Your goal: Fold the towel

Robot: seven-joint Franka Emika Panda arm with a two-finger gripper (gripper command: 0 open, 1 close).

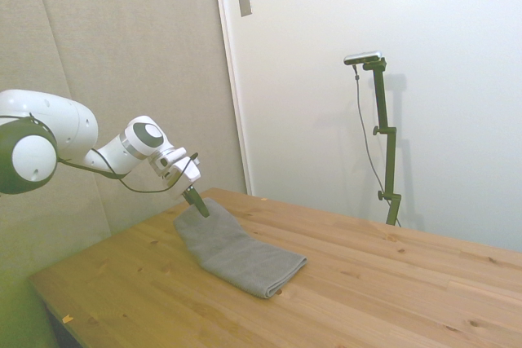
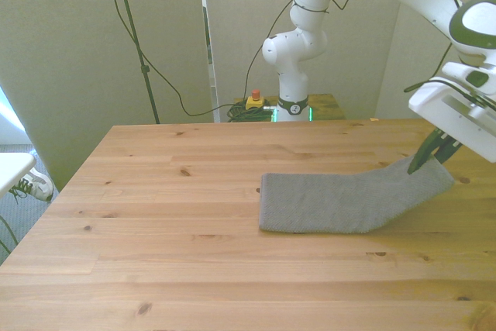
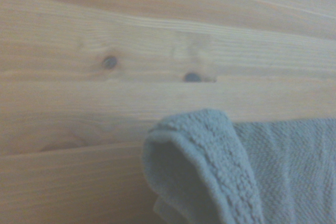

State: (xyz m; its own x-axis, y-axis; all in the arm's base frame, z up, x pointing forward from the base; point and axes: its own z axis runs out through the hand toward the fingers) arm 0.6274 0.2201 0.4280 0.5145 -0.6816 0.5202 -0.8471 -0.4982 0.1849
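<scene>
The gripper (image 2: 431, 153) pinches the towel's (image 2: 341, 201) lifted end — a thin bite; the thick edge could slip free mid-fold.

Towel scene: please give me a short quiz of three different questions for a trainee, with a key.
1. True or false: the whole grey towel lies flat on the wooden table.
2. Which end of the towel is raised in the front view? A) the end at the front view's left B) the end at the front view's right C) neither
3. Fill in: the end effector is shut on the towel's ____.

Key:
1. False; one end is lifted off the table.
2. B
3. The end at the front view's right, the raised one; the side view shows the end effector pinching it above the table.
</scene>
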